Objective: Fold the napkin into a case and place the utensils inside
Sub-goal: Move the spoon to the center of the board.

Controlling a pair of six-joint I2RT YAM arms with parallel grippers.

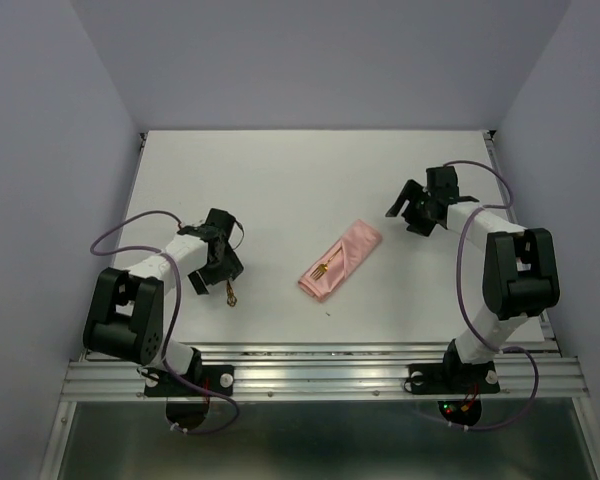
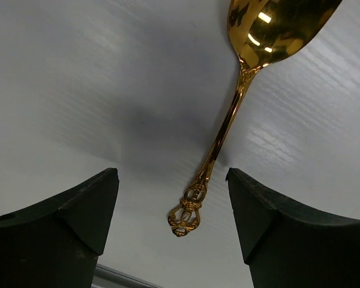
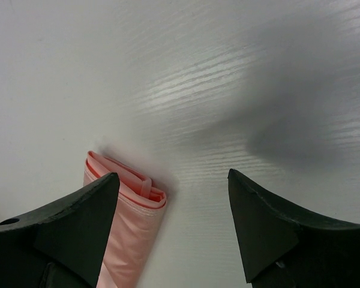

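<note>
The spoon (image 2: 227, 123) has its bowl cut by the top edge; the case (image 3: 132, 231) runs off the bottom edge, partly behind the right gripper's left claw (image 3: 172, 175); the gold utensil (image 1: 323, 268) on it is too small to identify.

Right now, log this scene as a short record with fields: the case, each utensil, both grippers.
case: pink folded strip, lying diagonally mid-table
first utensil: gold, at the case's near end; tucked in or lying on top, cannot tell
spoon: gold, flat on the table, outside the case
left gripper: open, fingers either side of the spoon handle, not touching it
right gripper: open, empty, beside the case's far end
</note>
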